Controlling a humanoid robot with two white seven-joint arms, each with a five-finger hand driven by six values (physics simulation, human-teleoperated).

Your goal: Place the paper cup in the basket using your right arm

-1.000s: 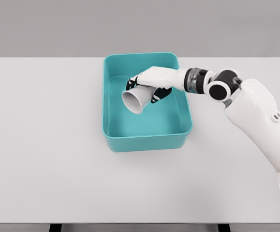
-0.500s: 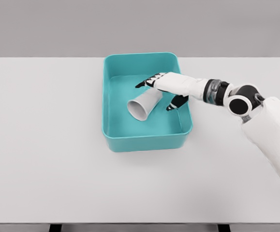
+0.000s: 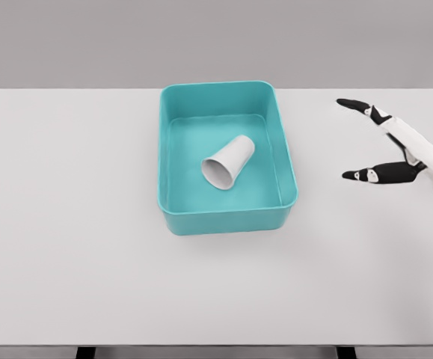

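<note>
1. A white, tapered paper cup (image 3: 229,162) lies on its side on the floor of the teal, round-cornered rectangular plastic basket (image 3: 168,157), near the middle; its open mouth faces the near-left corner and its narrower base points toward the far-right one; nothing touches it.
2. Judged by its look, the cup is light and thin-walled; it would likely roll on its side and crush under a hard squeeze; a gentle grip around the middle of the wall, or across the stiffer rim, seems the safest hold should it need moving.
3. The basket stands on the white table (image 3: 74,247) at mid-width, nearer the far edge than the near one; by how things lie, the placing looks done.
4. The right hand (image 3: 395,149) hangs over the table's right side, well apart from the basket; its dark-tipped fingers (image 3: 352,104) are spread wide and hold nothing.
5. The picture's right edge cuts off the wrist and the whole right arm; only two fingers show clearly, the others being hard to make out; the left arm is out of view; the cup's far side and the basket's near inner wall are hidden.
</note>
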